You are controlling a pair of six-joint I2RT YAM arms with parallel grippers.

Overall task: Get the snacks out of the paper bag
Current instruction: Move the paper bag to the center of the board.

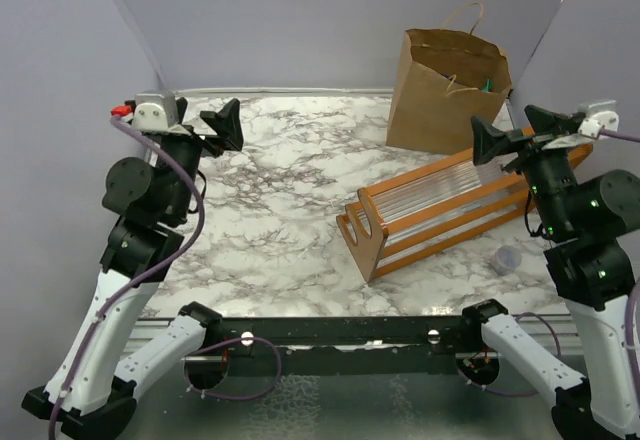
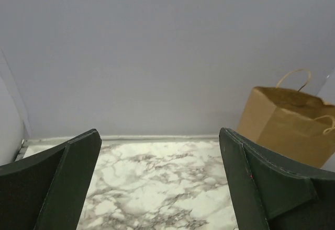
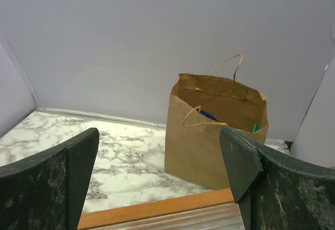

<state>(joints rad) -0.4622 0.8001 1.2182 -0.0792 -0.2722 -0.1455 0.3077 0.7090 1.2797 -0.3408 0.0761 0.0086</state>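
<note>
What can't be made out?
Snack packets inside the brown kraft paper bag: its walls hide all but blue and teal tips, right wrist view.
Bag's lower part: left wrist view, behind a finger of the left tool.
Small round object beside the orange wooden rack: top view, too small to identify.

Brown kraft paper bag [image 3: 209, 151] walls hiding most contents, only a blue packet sliver [image 3: 208, 115] and teal packet tip [image 3: 255, 128] showing at the mouth, packet count indeterminable, small purplish round item [image 1: 509, 257] on desk [image 1: 280, 210] unidentifiable
</note>
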